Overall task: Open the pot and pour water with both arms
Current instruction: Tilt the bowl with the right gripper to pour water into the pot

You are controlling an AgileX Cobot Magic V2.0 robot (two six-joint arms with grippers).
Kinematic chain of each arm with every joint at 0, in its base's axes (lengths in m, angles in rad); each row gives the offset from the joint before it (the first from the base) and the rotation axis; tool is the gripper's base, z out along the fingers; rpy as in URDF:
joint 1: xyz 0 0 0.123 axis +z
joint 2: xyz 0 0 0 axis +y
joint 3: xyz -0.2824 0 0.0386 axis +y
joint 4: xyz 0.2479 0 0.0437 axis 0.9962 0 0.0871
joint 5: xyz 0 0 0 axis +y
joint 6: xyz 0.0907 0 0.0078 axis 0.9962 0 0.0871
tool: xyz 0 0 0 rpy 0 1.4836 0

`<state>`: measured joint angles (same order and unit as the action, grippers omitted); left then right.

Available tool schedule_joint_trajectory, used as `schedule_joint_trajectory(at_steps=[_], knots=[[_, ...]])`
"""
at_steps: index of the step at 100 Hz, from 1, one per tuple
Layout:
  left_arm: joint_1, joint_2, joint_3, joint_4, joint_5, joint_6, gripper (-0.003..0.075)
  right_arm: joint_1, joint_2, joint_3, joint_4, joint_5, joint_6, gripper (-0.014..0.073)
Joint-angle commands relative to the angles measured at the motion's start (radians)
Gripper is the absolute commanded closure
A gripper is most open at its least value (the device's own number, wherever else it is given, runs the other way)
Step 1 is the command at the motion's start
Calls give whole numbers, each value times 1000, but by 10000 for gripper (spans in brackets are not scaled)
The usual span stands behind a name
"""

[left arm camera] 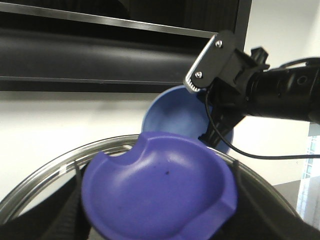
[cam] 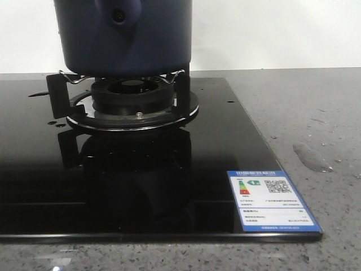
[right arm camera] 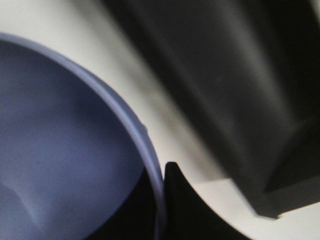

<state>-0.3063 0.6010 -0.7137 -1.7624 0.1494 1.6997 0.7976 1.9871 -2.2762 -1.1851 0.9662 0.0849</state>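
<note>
The dark navy pot (cam: 124, 39) stands on the gas burner (cam: 132, 96), its handle stub (cam: 118, 14) facing me; its top is cut off by the frame. Neither gripper shows in the front view. My left gripper (left arm camera: 160, 222) is shut round the purple-blue knob (left arm camera: 160, 190) of a glass lid with a steel rim (left arm camera: 55, 167), held up in the air. My right gripper (right arm camera: 161, 200) is shut on the rim of a lighter blue bowl (right arm camera: 60, 150); it also shows in the left wrist view (left arm camera: 217, 122), holding that bowl (left arm camera: 175, 110) just behind the lid.
The burner sits in a black glass cooktop (cam: 169, 186) with a blue-and-white label (cam: 271, 200) at its front right corner. A water puddle (cam: 310, 157) lies on the grey counter to the right. A dark shelf (left arm camera: 100, 45) hangs on the white wall.
</note>
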Motion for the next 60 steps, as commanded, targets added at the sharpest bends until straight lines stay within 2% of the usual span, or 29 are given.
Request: schedule_joint_trajectory(at_steps=[1,23,60], knots=[[-24,-2,-37,-25,10,-9,398,18,-61,-36,-162,-60,8,636],[-43,-4,-37,-23,2,-9,398,24,-61,-36,-225,-56,8,636],[-69,-4,-37,-16,-39,-1,398,42,-61,-36,-236,-38,8,636]])
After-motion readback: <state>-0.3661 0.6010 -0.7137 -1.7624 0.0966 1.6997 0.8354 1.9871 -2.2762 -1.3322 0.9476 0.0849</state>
